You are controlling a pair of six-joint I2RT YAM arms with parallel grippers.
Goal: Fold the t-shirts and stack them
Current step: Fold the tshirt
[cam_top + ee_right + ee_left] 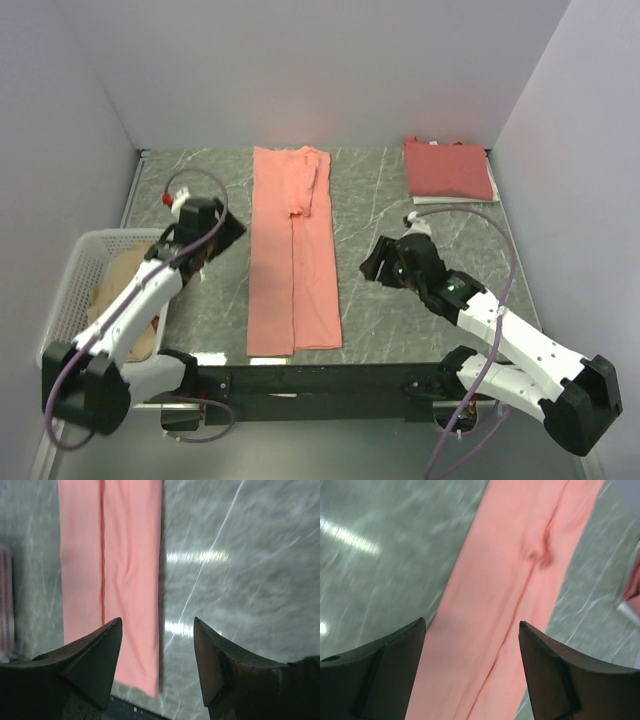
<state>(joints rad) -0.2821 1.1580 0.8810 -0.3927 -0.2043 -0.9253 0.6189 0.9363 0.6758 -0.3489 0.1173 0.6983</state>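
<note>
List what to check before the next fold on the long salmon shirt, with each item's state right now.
1. Left hand open and empty: ok.
2. Right hand open and empty: ok.
3. Salmon-orange t-shirt lies flat as one long strip, sides folded in: ok.
4. Coral-red t-shirt folded at the far right, apart from the strip: ok.
5. Pale tan t-shirt folded: not ok, it lies bunched in the basket.
</note>
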